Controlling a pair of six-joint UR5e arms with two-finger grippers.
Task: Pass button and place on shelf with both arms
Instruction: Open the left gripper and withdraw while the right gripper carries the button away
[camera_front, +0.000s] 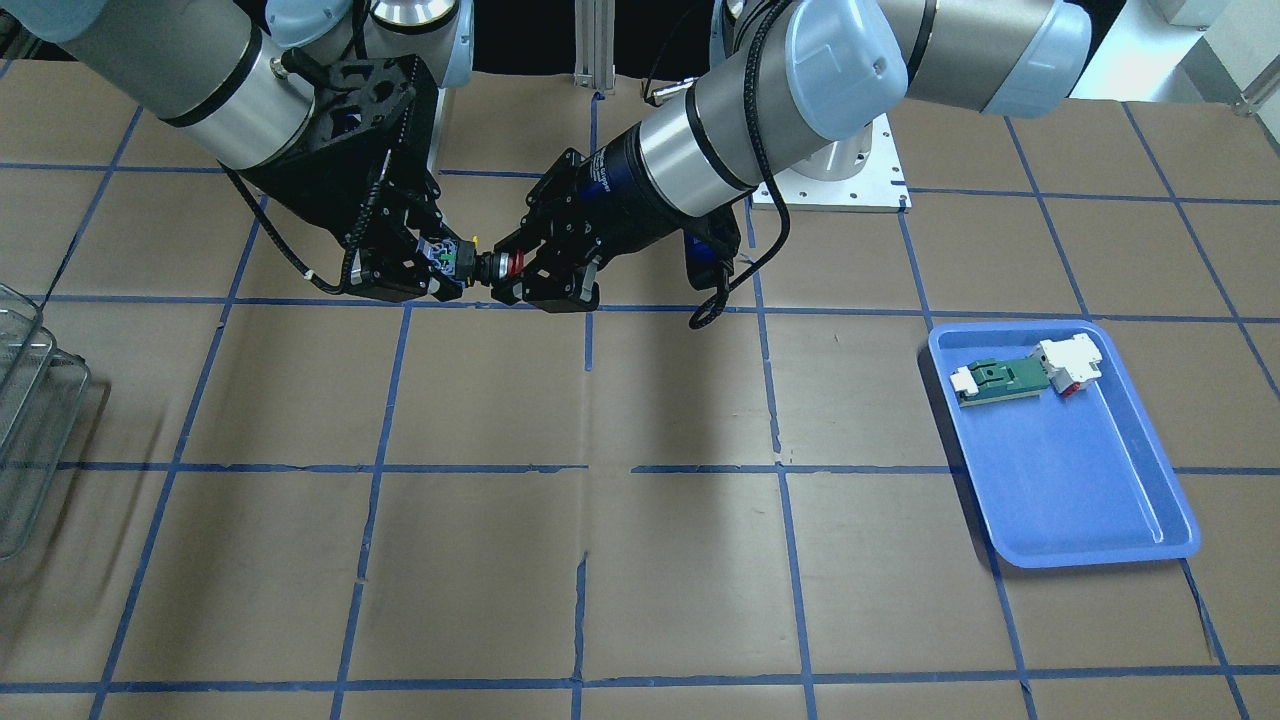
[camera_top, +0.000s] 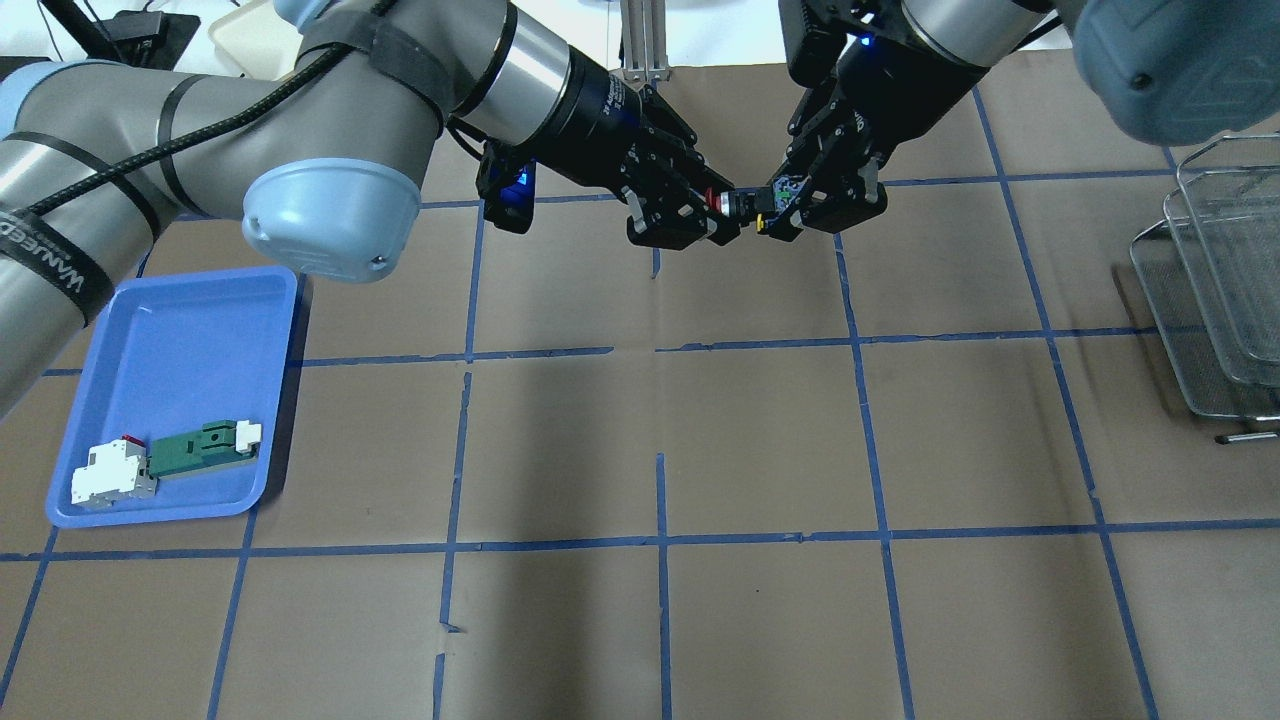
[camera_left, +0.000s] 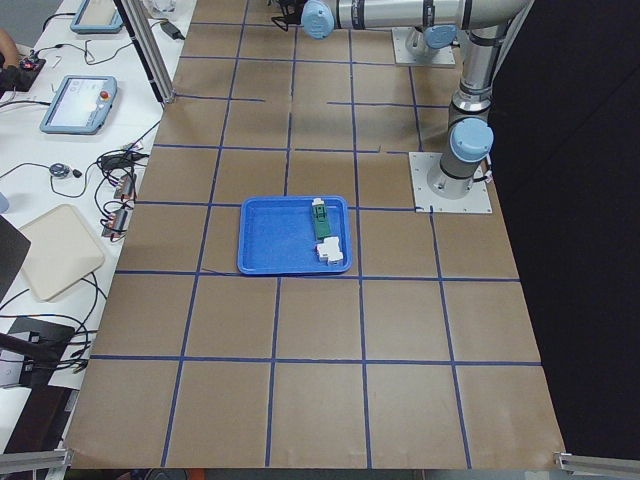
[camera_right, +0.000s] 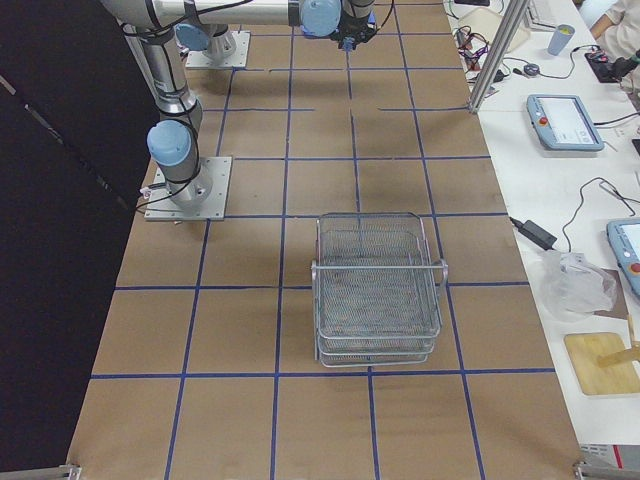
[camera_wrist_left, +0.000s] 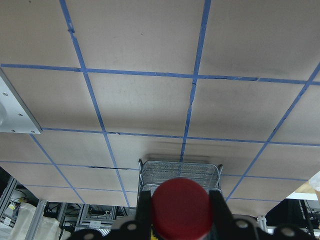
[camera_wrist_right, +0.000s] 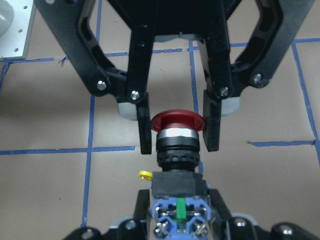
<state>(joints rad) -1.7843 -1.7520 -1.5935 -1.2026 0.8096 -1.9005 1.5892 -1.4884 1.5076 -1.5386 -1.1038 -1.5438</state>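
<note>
The button (camera_top: 735, 203) hangs in the air between my two grippers over the far middle of the table. My left gripper (camera_top: 712, 207) has its fingers (camera_wrist_right: 145, 130) against the sides of the red cap (camera_wrist_right: 177, 121), shut on it. My right gripper (camera_top: 778, 208) is shut on the blue-white block (camera_wrist_right: 180, 212) at the button's rear. In the front-facing view the button (camera_front: 490, 265) bridges both hands. The wire shelf (camera_top: 1215, 290) stands at the table's right edge, apart from both arms, and also shows in the right side view (camera_right: 378, 290).
A blue tray (camera_top: 180, 340) lies at the left and holds a flat green-and-white part (camera_top: 200, 448) and a white block with a red bit (camera_top: 110, 478). Brown paper with blue tape lines covers the table. The left arm's base plate (camera_front: 850, 170) is behind the grippers.
</note>
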